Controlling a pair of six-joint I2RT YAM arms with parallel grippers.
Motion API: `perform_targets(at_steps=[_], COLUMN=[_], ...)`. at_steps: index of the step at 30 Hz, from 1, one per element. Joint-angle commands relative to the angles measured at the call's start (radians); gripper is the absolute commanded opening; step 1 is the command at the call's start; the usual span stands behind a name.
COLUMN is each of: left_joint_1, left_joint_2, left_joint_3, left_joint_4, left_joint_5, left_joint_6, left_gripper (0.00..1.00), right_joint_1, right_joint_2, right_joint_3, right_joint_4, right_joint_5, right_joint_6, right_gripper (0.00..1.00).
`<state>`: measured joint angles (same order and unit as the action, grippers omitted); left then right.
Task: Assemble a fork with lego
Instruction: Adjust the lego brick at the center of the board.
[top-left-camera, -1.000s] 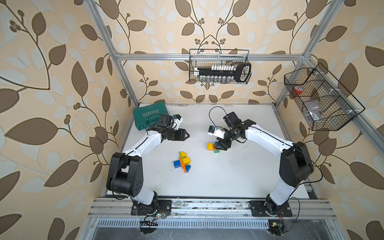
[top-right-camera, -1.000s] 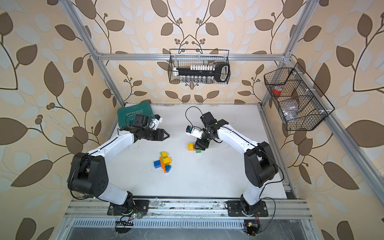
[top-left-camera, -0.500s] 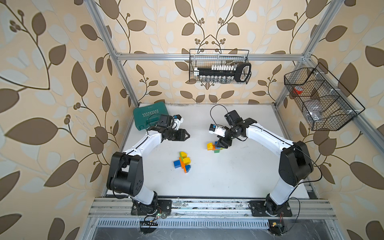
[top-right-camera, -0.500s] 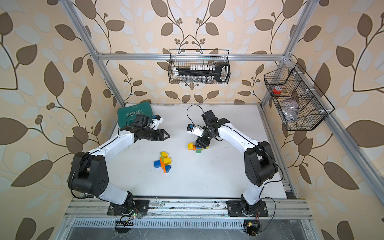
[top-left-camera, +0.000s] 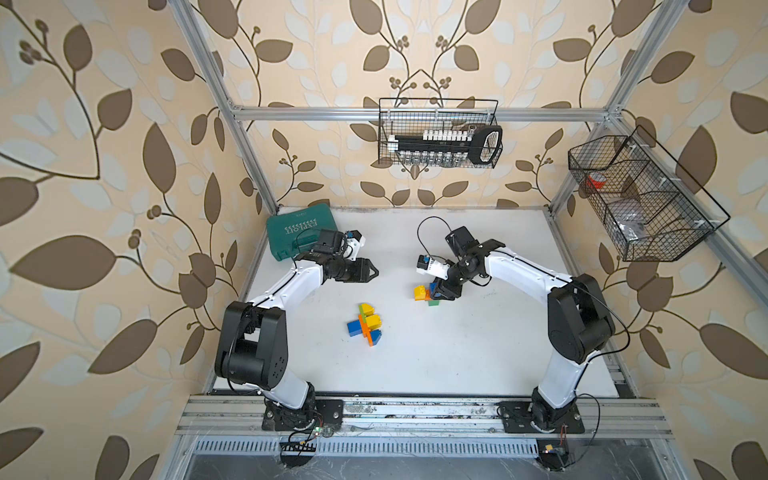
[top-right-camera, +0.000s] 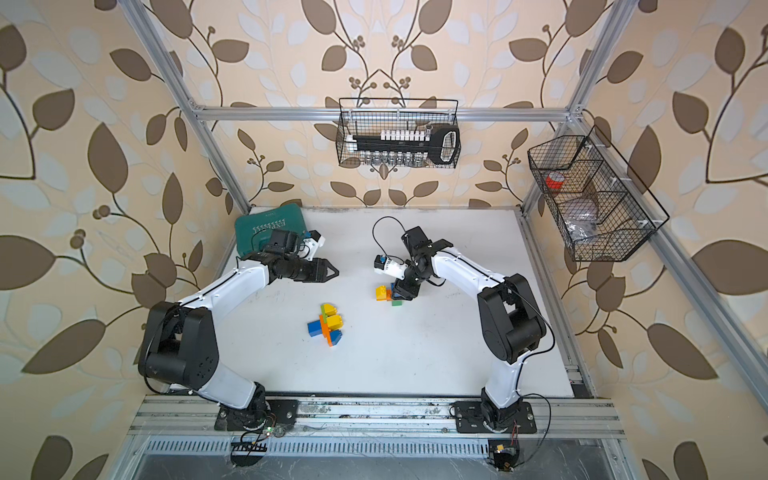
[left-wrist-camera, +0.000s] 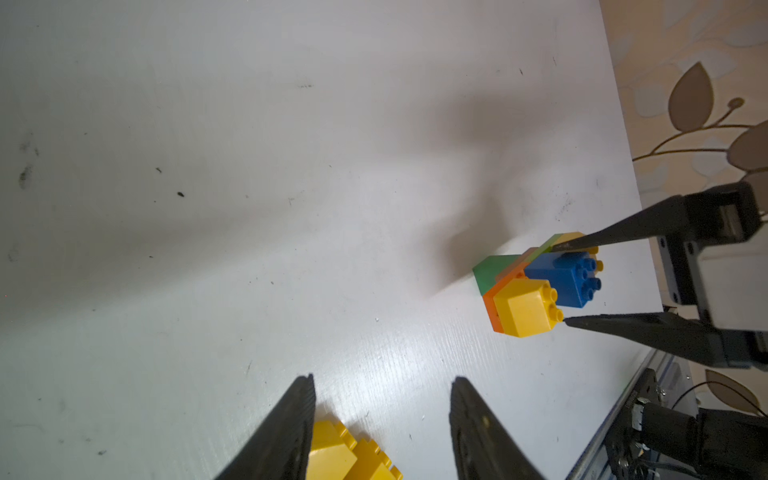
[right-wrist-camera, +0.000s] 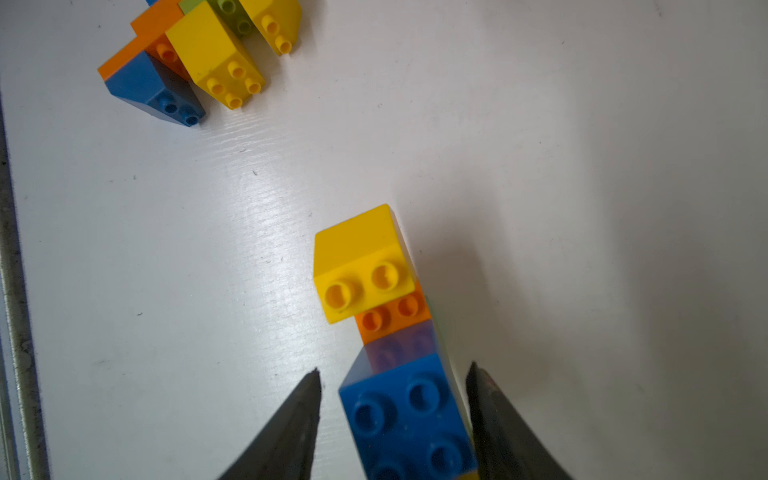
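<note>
- Little has shifted in the last second: both arms and both brick groups sit almost where they were. Only the right gripper (top-left-camera: 442, 293) has edged closer onto its bricks.
- The right gripper's two black fingers stand on either side of a blue square studded plastic brick (right-wrist-camera: 407, 415). One finger (right-wrist-camera: 498, 415) lies against the brick's edge and a sliver of table shows beside the other (right-wrist-camera: 286, 432), so I cannot tell whether the brick is clamped.
- That blue brick belongs to a small lego cluster (top-left-camera: 420, 292) with a yellow square brick (right-wrist-camera: 361, 262), an orange brick (right-wrist-camera: 395, 316) and a green brick (top-left-camera: 433, 302). The cluster rests on the white tabletop (top-left-camera: 478, 353), just off centre toward 2 o'clock.
- A larger lego cluster (top-right-camera: 326, 324) of yellow, orange, blue and green bricks lies at 8 o'clock from the small one, well apart.
- The left gripper (top-left-camera: 371, 272) hovers at 12 o'clock from the larger cluster, its jaws parted with nothing between them.
- A teal plastic tool case (top-left-camera: 291, 232) sits in the table's 10 o'clock corner.
</note>
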<state>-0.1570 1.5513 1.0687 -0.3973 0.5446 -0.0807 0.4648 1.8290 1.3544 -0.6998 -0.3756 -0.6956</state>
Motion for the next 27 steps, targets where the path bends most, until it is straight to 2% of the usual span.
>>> perform_targets(at_steps=[1, 8, 11, 17, 23, 27], left_joint_1=[0.010, 0.014, 0.018, 0.030, 0.043, 0.048], left_joint_2=[-0.003, -0.001, 0.000, 0.010, 0.014, 0.011], left_joint_3=[0.034, 0.039, 0.039, 0.049, 0.051, 0.052], left_joint_4=[-0.011, -0.023, -0.024, -0.025, -0.028, -0.029], left_joint_5=[0.026, 0.021, 0.021, 0.049, 0.055, 0.051], left_joint_6=[0.014, 0.016, 0.016, 0.005, -0.003, -0.003], left_gripper=[0.54, 0.54, 0.53, 0.53, 0.53, 0.53], right_joint_1=[0.007, 0.002, -0.001, -0.014, -0.016, -0.018], right_joint_2=[0.018, 0.029, 0.027, 0.032, 0.131, 0.204], right_joint_3=[-0.017, 0.027, 0.040, 0.084, 0.136, 0.164], right_joint_4=[0.010, -0.071, -0.110, -0.208, -0.303, -0.339], right_joint_5=[0.005, -0.050, -0.082, -0.270, -0.374, -0.388], right_joint_6=[0.023, 0.042, 0.066, 0.103, 0.086, 0.077], right_gripper=[0.50, 0.30, 0.25, 0.25, 0.26, 0.28])
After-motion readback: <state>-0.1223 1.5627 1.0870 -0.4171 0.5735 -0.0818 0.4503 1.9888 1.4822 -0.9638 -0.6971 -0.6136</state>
